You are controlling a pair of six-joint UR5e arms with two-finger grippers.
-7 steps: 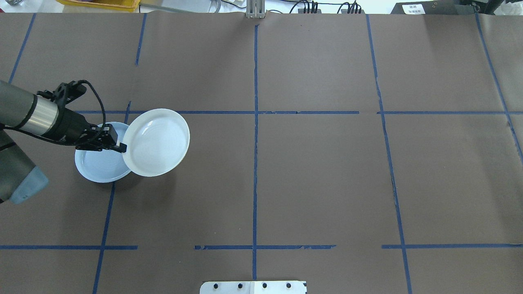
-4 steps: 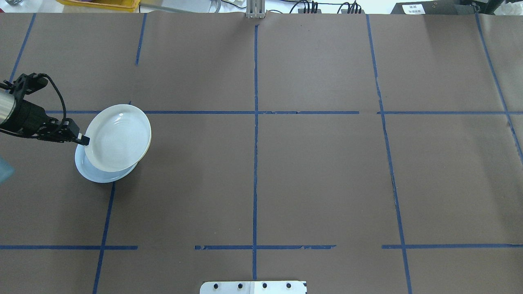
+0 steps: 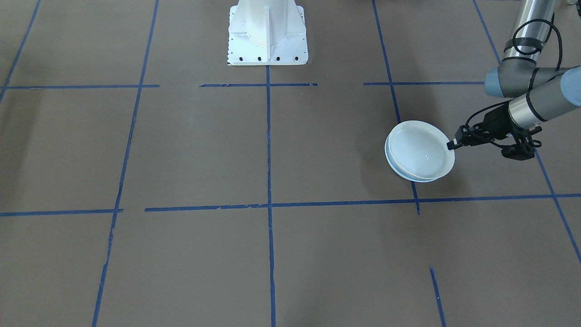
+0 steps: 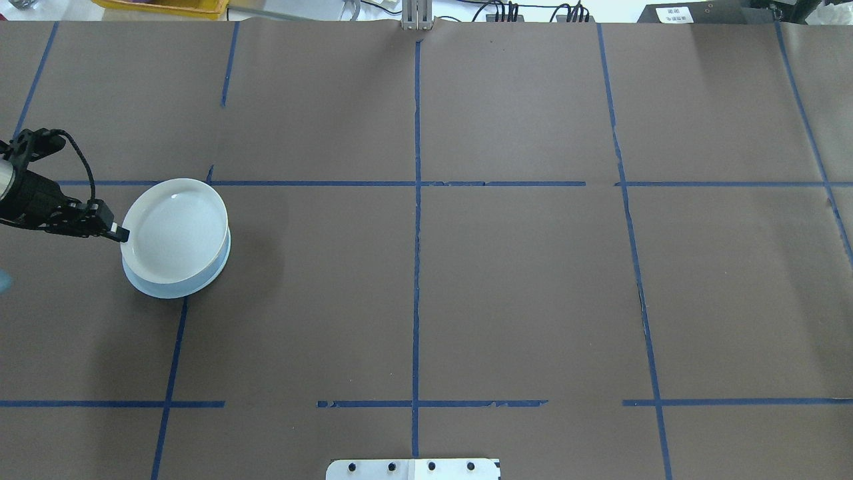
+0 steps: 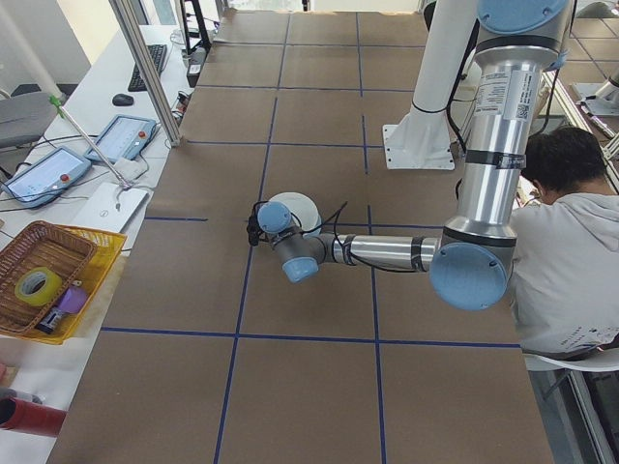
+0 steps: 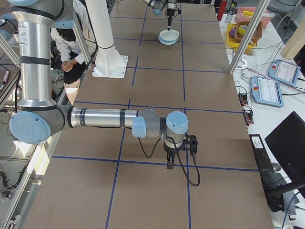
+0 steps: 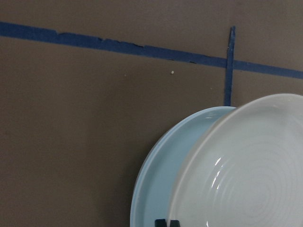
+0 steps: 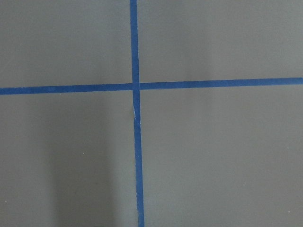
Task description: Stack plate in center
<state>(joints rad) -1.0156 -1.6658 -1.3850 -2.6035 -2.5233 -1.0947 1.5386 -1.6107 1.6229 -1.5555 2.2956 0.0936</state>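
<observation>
The left gripper (image 4: 122, 233) pinches the rim of the pale round ringed plate (image 4: 174, 229), held tilted just over the smooth pale blue plate (image 4: 174, 288) on the brown, blue-taped table (image 4: 466, 267); the right gripper's (image 6: 170, 165) state cannot be told.

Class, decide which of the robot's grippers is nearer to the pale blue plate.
Left. The left gripper is at the pale blue plate, gripping the ringed plate above it; the right gripper hangs far across the table.
</observation>
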